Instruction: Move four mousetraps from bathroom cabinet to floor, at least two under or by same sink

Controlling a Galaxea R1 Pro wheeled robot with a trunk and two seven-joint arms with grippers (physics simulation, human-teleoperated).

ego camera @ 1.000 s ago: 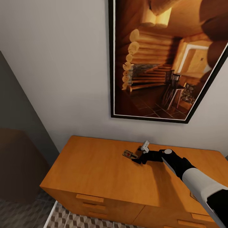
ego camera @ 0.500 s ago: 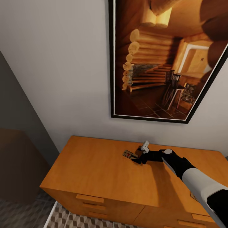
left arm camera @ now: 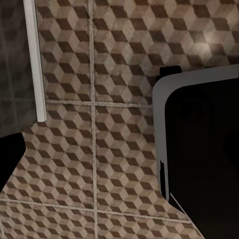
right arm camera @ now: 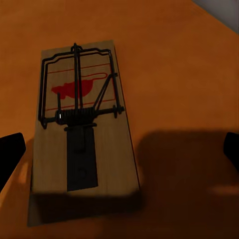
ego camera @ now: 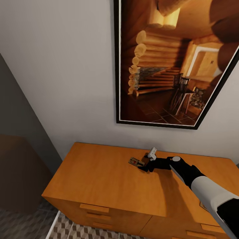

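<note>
One mousetrap [ego camera: 136,162] lies flat on the cabinet [ego camera: 99,179] top, toward the far edge, a bit right of centre, below the framed log-cabin picture [ego camera: 176,63] on the pale wall [ego camera: 66,73]. The right arm [ego camera: 199,184] reaches in from the near right, low over the top. The right hand [ego camera: 143,167] sits just beside the trap's right end; contact can't be told from the head view.

Right wrist view: mousetrap [right arm camera: 82,134] is a pale wooden board with dark wire bar, coil spring, black plate and a red mark, flat on the orange surface [right arm camera: 184,74]. The right hand's fingers are spread wide, with one dark fingertip [right arm camera: 9,159] at one frame edge and the other at the opposite edge. The trap lies between them but off toward one fingertip, and neither tip is closed on it. A dark shadow falls across the trap's near end and the wood next to it.

Cabinet drawer fronts [ego camera: 94,209] with wooden handles face the robot on the near side. The cube-pattern bathroom floor [ego camera: 66,230] shows below the cabinet at near left. A dark brown blurred shape [ego camera: 16,172] stands at far left against a grey wall section.

Left wrist view: tiled bathroom floor [left arm camera: 99,124] with pale grout lines, a white strip [left arm camera: 34,59] along one side, and a black panel with a pale grey edge [left arm camera: 199,149], probably robot body. A dark fingertip [left arm camera: 7,159] of the left hand shows at one frame edge; can't tell whether that hand is spread or closed.
</note>
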